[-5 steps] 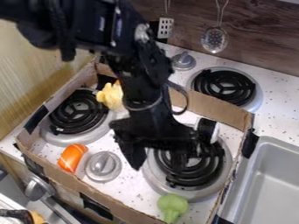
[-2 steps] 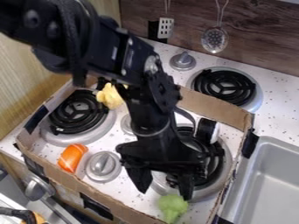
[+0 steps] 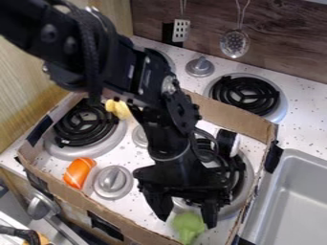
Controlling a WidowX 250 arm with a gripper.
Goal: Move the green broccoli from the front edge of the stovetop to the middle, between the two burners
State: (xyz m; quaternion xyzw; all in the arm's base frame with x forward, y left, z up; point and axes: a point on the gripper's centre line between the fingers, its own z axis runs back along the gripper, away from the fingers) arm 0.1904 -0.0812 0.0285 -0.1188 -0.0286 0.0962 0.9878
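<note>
The black gripper (image 3: 188,219) hangs over the front right of the stove top, its fingers apart and pointing down. Between and just below its fingertips is a green broccoli-like toy (image 3: 188,227), its stem toward the front cardboard edge; whether the fingers touch it I cannot tell. Farther left, an orange toy with white stripes (image 3: 78,172) lies beside a silver knob (image 3: 113,182). A yellow toy (image 3: 118,108) sits at the back left, partly behind the arm. A black-and-white cylindrical thing (image 3: 226,142) lies by the right burner.
A low cardboard wall (image 3: 232,119) with black tape rings the burners. The left burner (image 3: 84,122) is inside it, another burner (image 3: 246,94) behind it. At the right is a metal sink (image 3: 295,201). A slotted spatula (image 3: 181,30) and a skimmer (image 3: 234,43) hang at the back.
The gripper has moved toward the front edge, from over the right burner to the green toy, with its fingers apart. The toys have stayed in place.
</note>
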